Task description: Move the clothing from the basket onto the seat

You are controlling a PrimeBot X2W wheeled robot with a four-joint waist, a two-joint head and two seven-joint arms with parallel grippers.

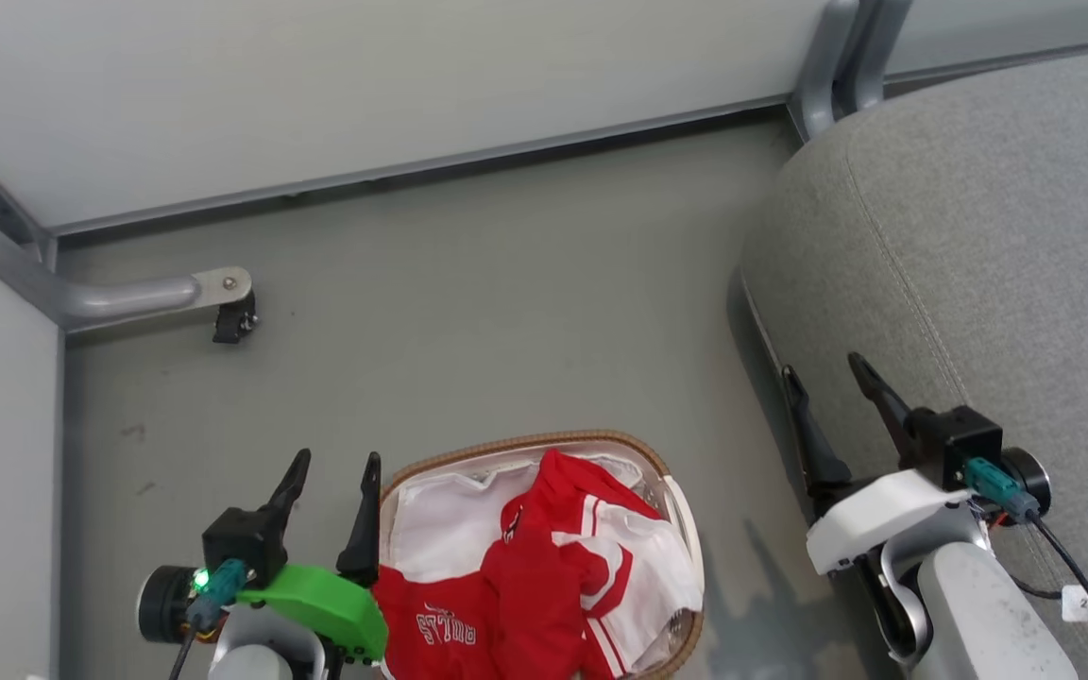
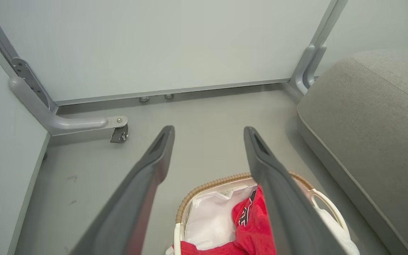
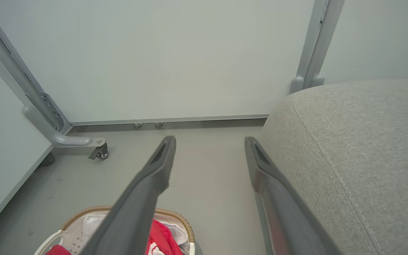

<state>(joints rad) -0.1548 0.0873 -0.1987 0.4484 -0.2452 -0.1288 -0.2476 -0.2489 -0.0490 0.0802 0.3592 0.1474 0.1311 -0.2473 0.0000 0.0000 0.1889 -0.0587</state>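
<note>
Red clothing [image 1: 544, 576] fills basket [image 1: 525, 442].
Left pincer [image 1: 337, 460] gapes at its nine o'clock rim; right pincer [image 1: 823, 365] gapes over seat [image 1: 978, 236] edge.

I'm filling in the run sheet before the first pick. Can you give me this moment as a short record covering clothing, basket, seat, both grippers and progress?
clothing: red-and-white garments heaped in the basket over a white liner
basket: on the floor, left of the seat
seat: grey cushion, apart from the basket
left gripper: open, holding nothing, beside the basket's left rim
right gripper: open, holding nothing, at the seat's edge
progress: nothing grasped yet
</note>
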